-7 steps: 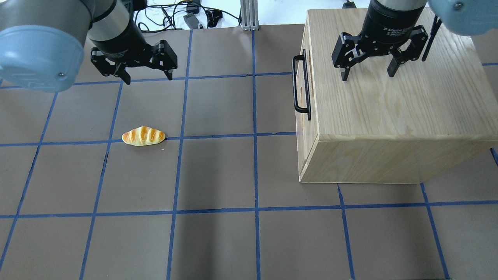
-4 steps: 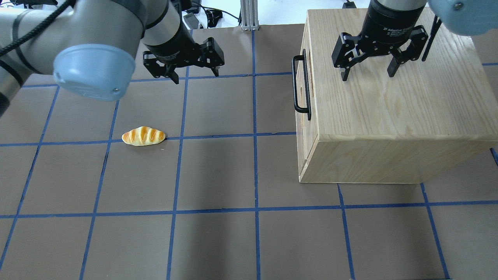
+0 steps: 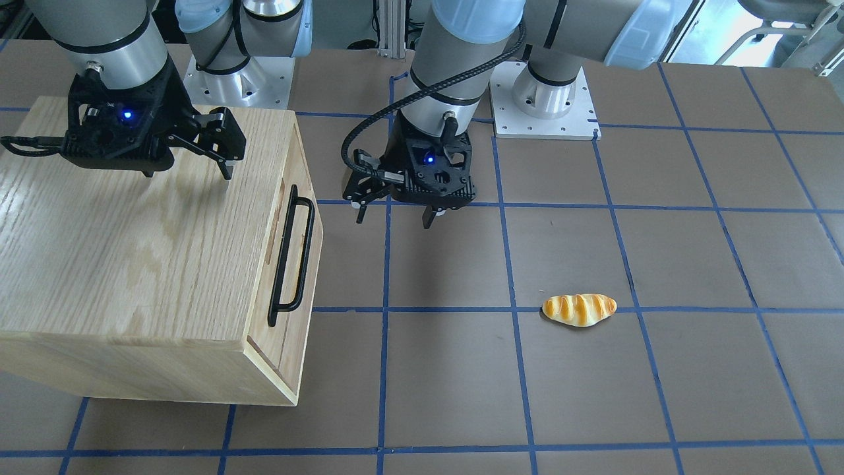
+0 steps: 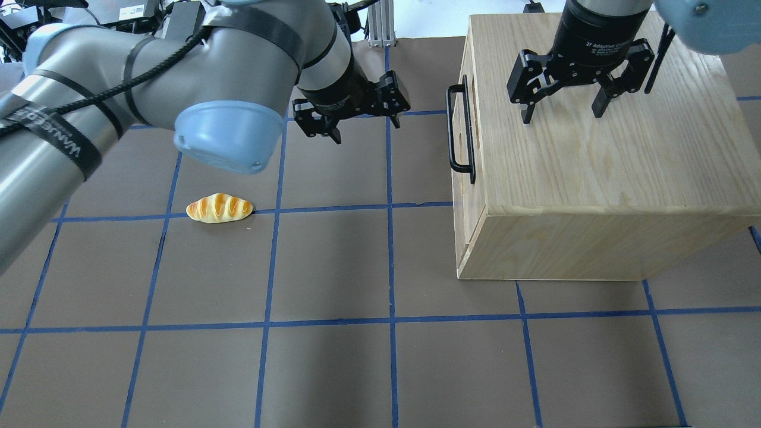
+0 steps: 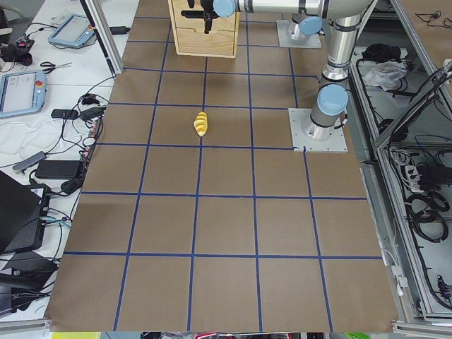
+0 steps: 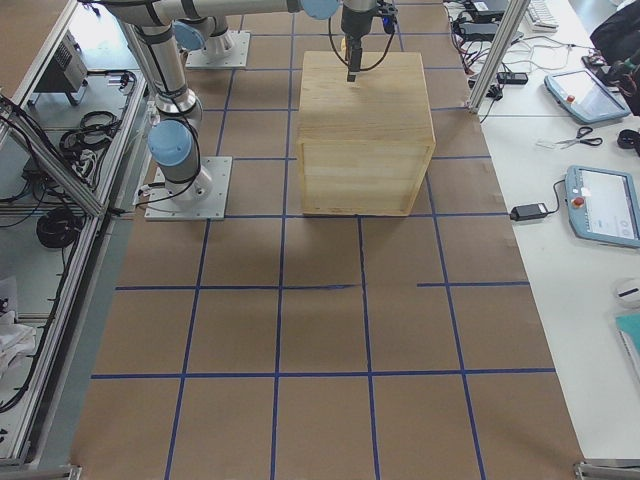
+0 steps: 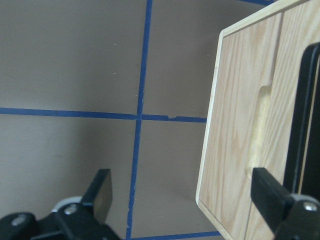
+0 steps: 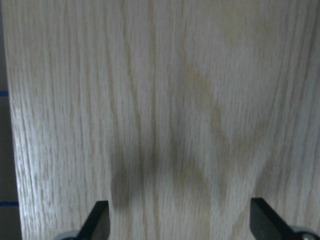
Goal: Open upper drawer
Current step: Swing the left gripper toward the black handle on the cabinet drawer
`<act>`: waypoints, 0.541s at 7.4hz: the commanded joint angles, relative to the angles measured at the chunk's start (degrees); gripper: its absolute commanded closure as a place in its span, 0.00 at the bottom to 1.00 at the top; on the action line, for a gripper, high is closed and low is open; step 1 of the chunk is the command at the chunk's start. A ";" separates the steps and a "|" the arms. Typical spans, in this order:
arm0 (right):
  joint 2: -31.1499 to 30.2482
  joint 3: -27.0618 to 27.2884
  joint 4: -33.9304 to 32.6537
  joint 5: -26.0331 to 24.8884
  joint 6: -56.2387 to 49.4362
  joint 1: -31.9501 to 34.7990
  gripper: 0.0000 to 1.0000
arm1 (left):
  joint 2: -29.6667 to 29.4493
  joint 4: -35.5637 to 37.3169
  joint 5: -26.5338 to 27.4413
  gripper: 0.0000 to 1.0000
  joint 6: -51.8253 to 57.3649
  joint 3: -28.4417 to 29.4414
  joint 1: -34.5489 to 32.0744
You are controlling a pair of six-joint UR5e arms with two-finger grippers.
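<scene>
Now | left gripper (image 4: 365, 131) spread wide, near upper drawer (image 3: 291, 251), apart | right gripper (image 4: 562, 116), lettered "2F Adaptive", spread wide above cabinet (image 4: 594, 178).

left gripper (image 4: 365, 131): travels across the table toward the cabinet (image 4: 594, 178) in 2 steps, from the overhead view's left part to the blue tape line (image 4: 390, 261) nearest the cabinet front.
gap to handle (image 4: 461, 134): shrinks from well apart to near, not touching.
left arm (image 4: 178, 77): swings inward; forearm and elbow now fill the overhead view's upper left, where only 1 joint cap showed.
</scene>
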 commanded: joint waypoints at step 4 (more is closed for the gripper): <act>0.00 0.00 0.00 0.00 0.07 0.00 0.00 | -5.45 4.69 -0.77 0.00 -5.97 2.74 -3.67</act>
